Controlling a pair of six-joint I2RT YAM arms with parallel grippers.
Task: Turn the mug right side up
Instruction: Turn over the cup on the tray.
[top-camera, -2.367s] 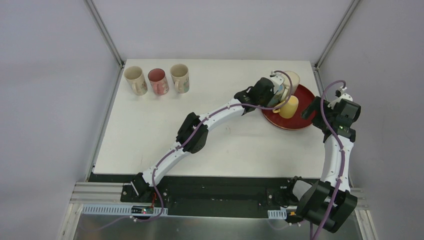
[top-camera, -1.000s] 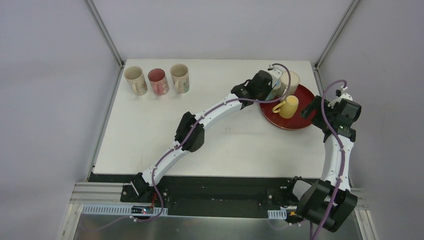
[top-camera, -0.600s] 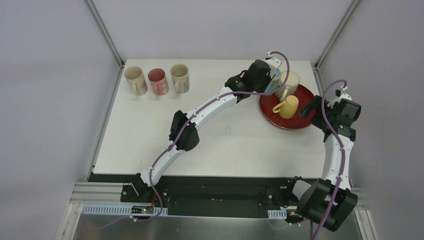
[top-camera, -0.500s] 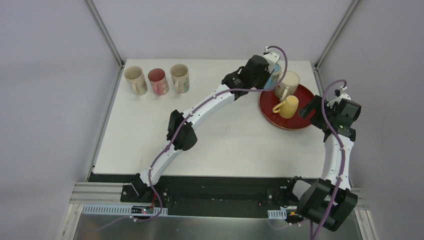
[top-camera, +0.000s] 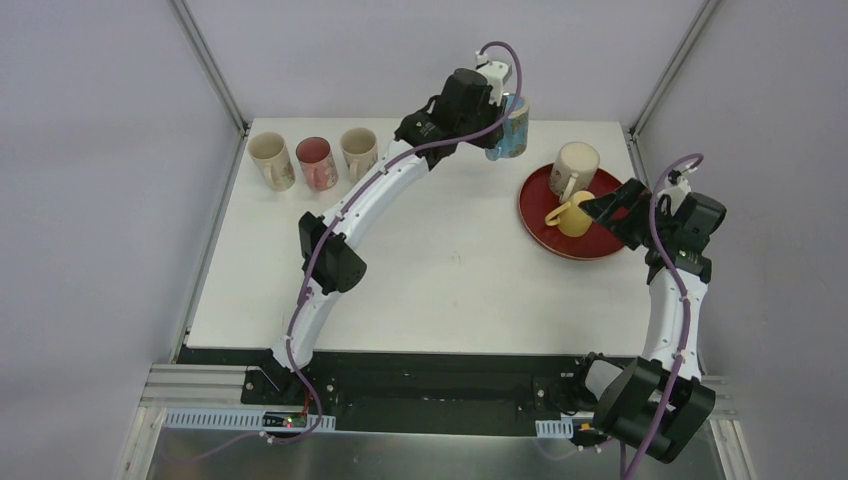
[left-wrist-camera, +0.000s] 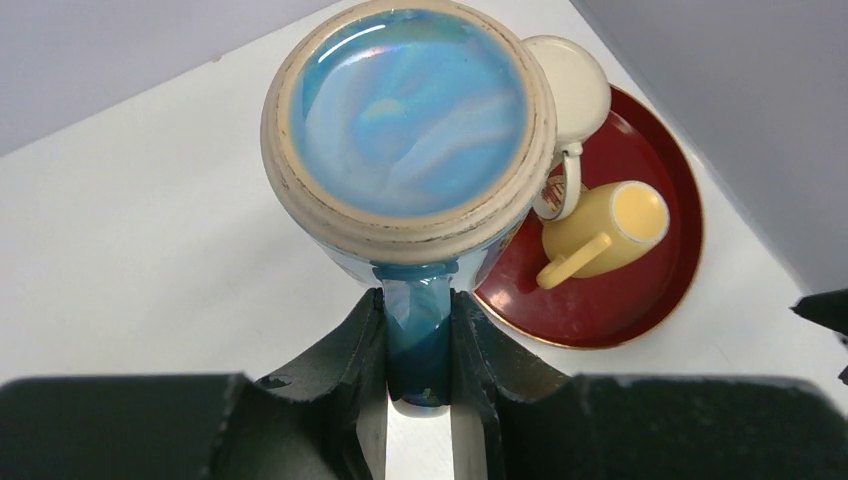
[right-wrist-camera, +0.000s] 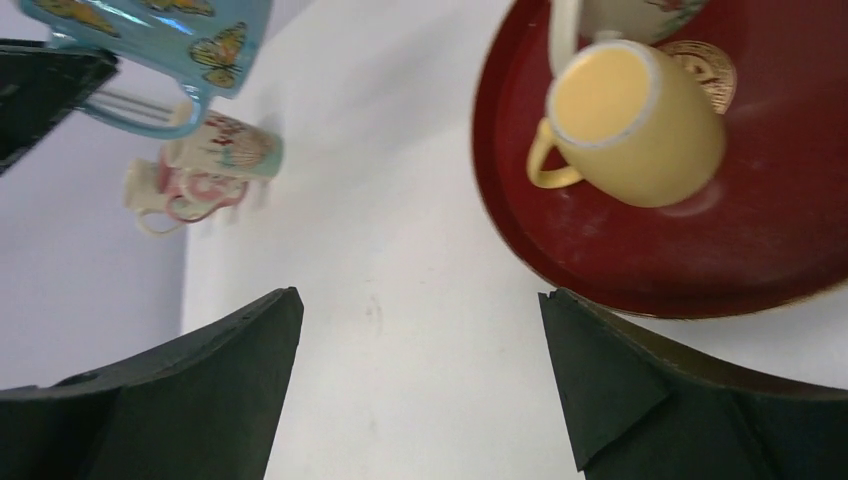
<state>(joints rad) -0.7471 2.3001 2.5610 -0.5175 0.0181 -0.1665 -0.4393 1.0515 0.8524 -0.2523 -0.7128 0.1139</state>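
Note:
My left gripper (left-wrist-camera: 418, 300) is shut on the handle of a blue butterfly mug (left-wrist-camera: 410, 110) and holds it in the air. The mug's glazed base faces the left wrist camera. In the top view the blue butterfly mug (top-camera: 508, 130) hangs above the table's back edge, left of the red plate (top-camera: 575, 248), with the left gripper (top-camera: 494, 112) beside it. In the right wrist view the blue butterfly mug (right-wrist-camera: 150, 35) shows at the upper left. My right gripper (top-camera: 602, 208) is open and holds nothing, by the plate's right side. The open right gripper (right-wrist-camera: 418, 300) looks across bare table beside the red plate (right-wrist-camera: 620, 250).
On the red plate stand a cream mug (top-camera: 576, 162), base up, and a yellow mug (top-camera: 578, 213) showing its base. Three mugs (top-camera: 317, 160) stand upright in a row at the table's back left. Frame posts rise at both back corners.
The left arm has lifted the blue mug off the plate and carried it up and to the back left. The right gripper has tilted toward the plate, still open.

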